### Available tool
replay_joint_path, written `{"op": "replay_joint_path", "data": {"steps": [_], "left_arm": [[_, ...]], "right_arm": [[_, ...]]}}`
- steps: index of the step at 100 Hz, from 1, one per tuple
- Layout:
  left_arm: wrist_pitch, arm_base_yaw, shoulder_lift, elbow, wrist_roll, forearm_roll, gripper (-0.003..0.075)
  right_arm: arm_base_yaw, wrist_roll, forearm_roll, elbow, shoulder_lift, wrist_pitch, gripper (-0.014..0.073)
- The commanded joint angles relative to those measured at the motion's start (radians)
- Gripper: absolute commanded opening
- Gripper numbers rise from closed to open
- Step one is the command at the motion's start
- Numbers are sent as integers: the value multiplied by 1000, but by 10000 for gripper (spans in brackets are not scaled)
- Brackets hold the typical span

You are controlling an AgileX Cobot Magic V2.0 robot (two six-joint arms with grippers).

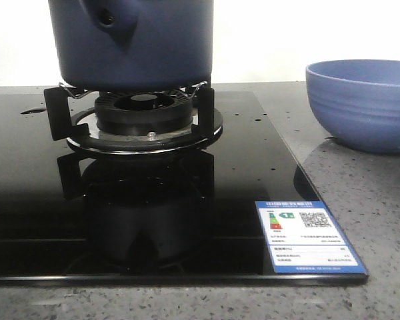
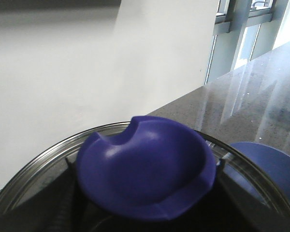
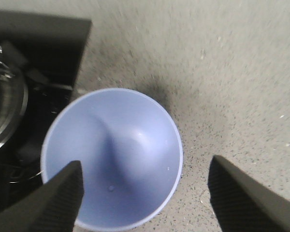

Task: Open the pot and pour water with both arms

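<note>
The dark navy pot (image 1: 137,43) stands on the burner's trivet; its stubby handle with a round hole (image 1: 107,19) faces me and its top is cut off by the frame. In the left wrist view my left gripper (image 2: 146,186) is shut on the blue knob (image 2: 145,166) of a glass lid with a steel rim (image 2: 36,155); dark fingers (image 2: 63,203) flank the knob. Whether the lid rests on the pot does not show. My right gripper (image 3: 145,193) is open and empty above the light-blue bowl (image 3: 113,157). Neither gripper shows in the front view.
The light-blue ribbed bowl (image 1: 361,103) sits on the grey speckled counter (image 1: 360,187) to the right of the black glass hob (image 1: 120,220). The burner (image 1: 143,113) is under the pot. An energy label (image 1: 307,235) is stuck on the hob's front right corner.
</note>
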Motion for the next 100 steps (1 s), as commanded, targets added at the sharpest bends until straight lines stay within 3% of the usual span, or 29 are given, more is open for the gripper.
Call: {"op": "replay_joint_path", "data": {"steps": [1, 29, 82, 89, 100], "left_arm": [[1, -40, 10, -35, 55, -117, 371], [-98, -146, 107, -56, 212, -122, 371], [-141, -158, 147, -58, 214, -120, 372], [-141, -158, 147, -58, 214, -120, 395], [-134, -158, 145, -58, 205, -123, 515]], "right_arm": [[-9, -2, 21, -33, -82, -35, 491], [-9, -2, 21, -32, -181, -17, 491], [-9, -2, 21, -18, -188, -15, 491], [-9, -2, 21, -4, -188, -18, 491], [-9, -6, 21, 13, -188, -22, 491]]}}
